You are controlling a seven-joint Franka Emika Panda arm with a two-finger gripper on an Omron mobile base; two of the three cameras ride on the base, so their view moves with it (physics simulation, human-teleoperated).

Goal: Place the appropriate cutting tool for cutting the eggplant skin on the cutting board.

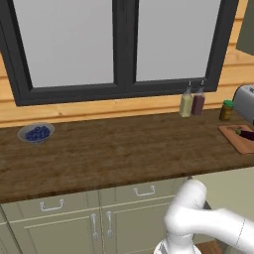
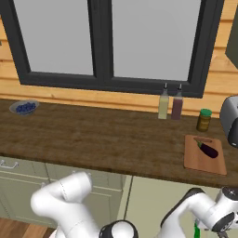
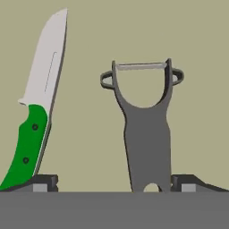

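In the hand view a dark grey Y-shaped peeler (image 3: 146,129) and a knife (image 3: 38,103) with a green handle and silver blade lie side by side on a beige surface. My gripper (image 3: 116,184) is open and wide. The peeler's handle sits between the fingertips, close to the right one, and the knife's handle ends by the left fingertip (image 3: 42,182). On the counter's right end lies the reddish-brown cutting board (image 2: 200,163) (image 1: 236,142), with the small dark purple eggplant (image 2: 208,149) (image 1: 246,133) on it. My arm bends down low, below counter level, at the right.
A silver toaster (image 2: 231,121) (image 1: 245,101) stands behind the board. A green-lidded jar (image 2: 203,120) and two bottles (image 2: 163,104) (image 2: 177,106) stand by the window wall. A bowl of blueberries (image 1: 36,133) sits far left. Cabinet doors (image 1: 59,225) are below the counter.
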